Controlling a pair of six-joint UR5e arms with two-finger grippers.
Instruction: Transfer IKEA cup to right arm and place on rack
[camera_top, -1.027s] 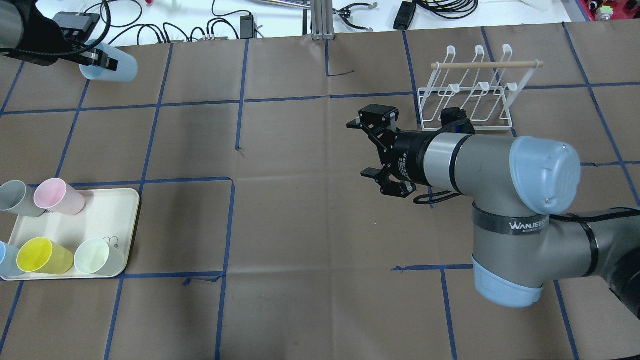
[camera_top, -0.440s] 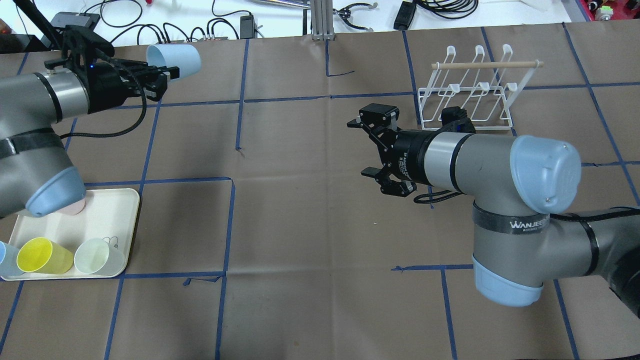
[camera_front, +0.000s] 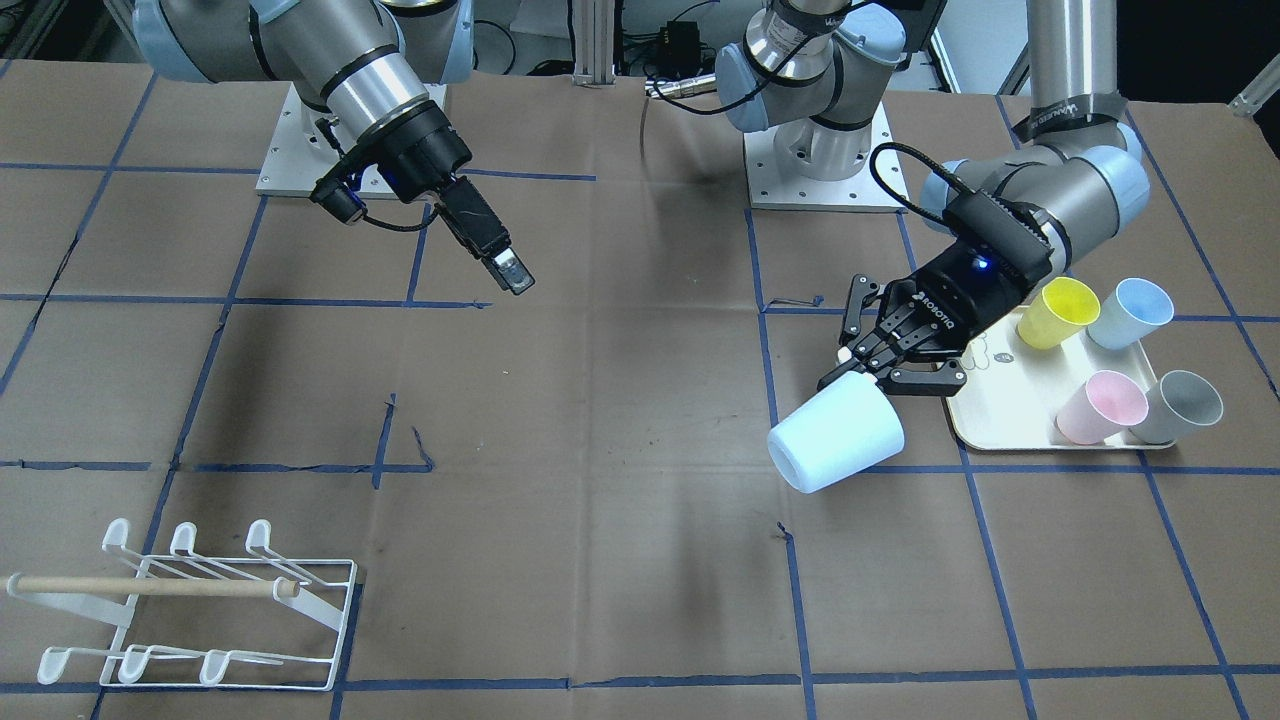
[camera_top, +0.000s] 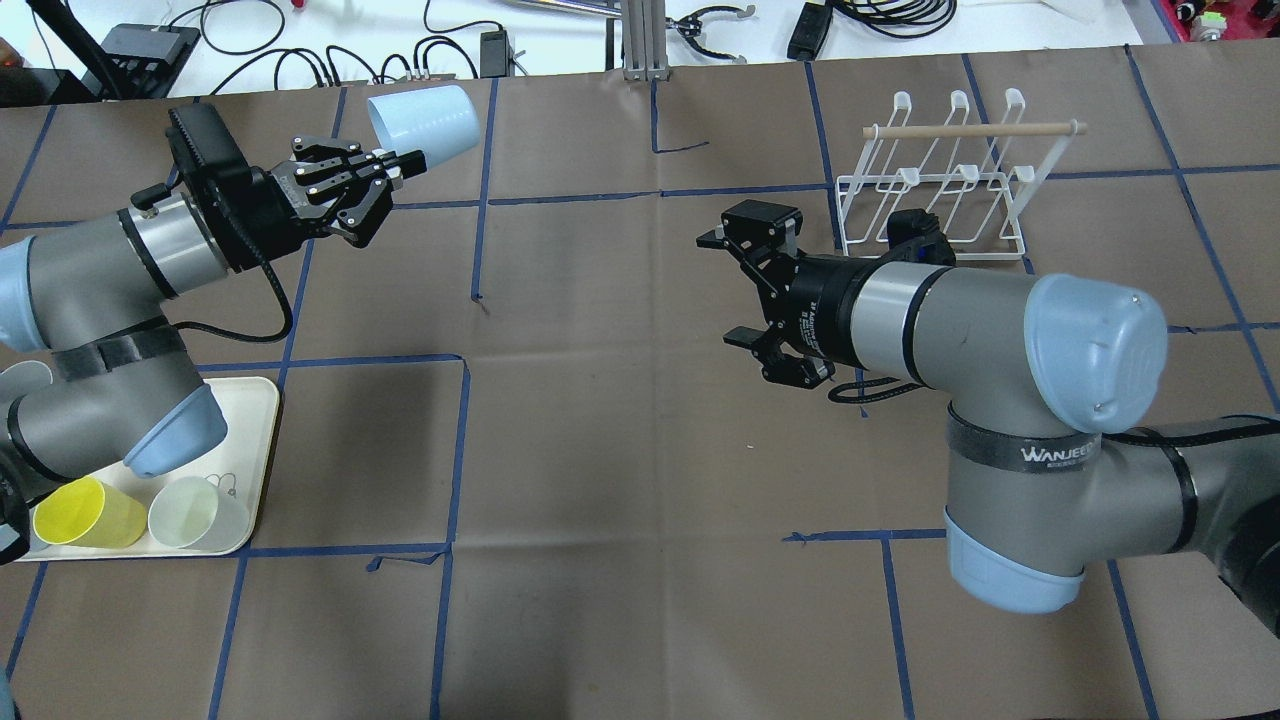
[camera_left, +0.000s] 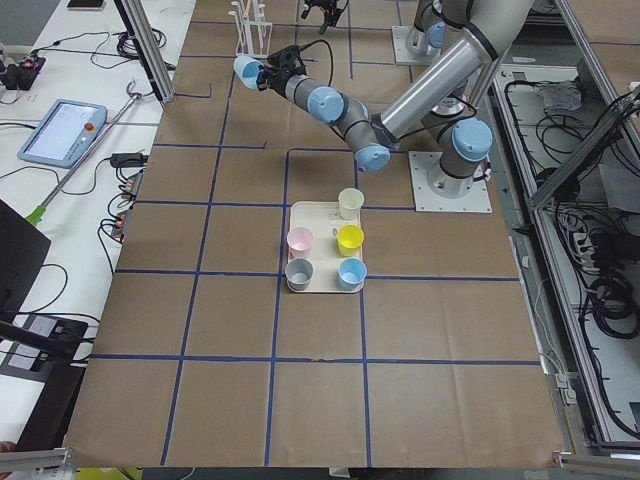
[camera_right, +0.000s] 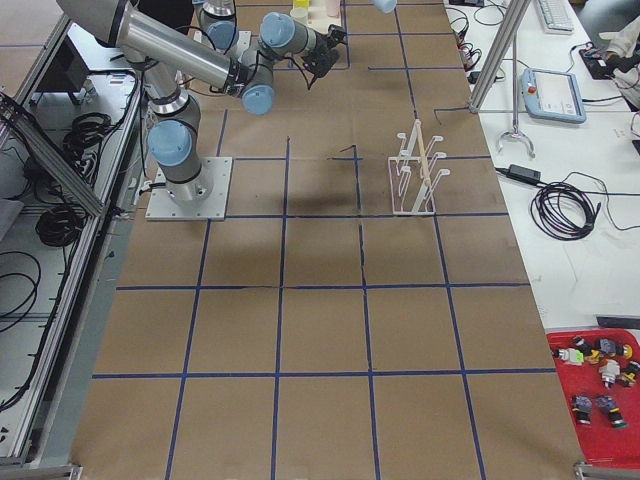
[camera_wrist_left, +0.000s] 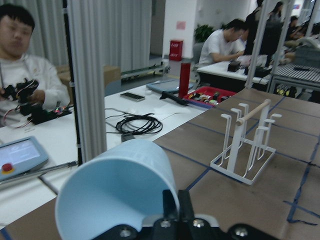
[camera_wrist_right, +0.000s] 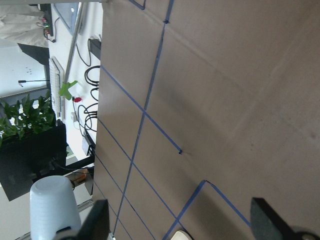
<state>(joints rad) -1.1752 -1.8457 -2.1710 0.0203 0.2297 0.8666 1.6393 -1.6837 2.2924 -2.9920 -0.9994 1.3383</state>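
The left tool (camera_top: 405, 160) pinches the pale blue IKEA cup (camera_top: 428, 120) by its rim; its long axis lies nearly horizontal, base toward the rack (camera_top: 970, 130). The right tool (camera_top: 722, 290) stands wide.

tabletop (camera_top: 620, 420): brown paper, blue tape grid | my right, far side: white wire rack (camera_top: 975, 130) with wooden dowel, standing | my left, near side: cream rounded tray (camera_top: 252, 420)
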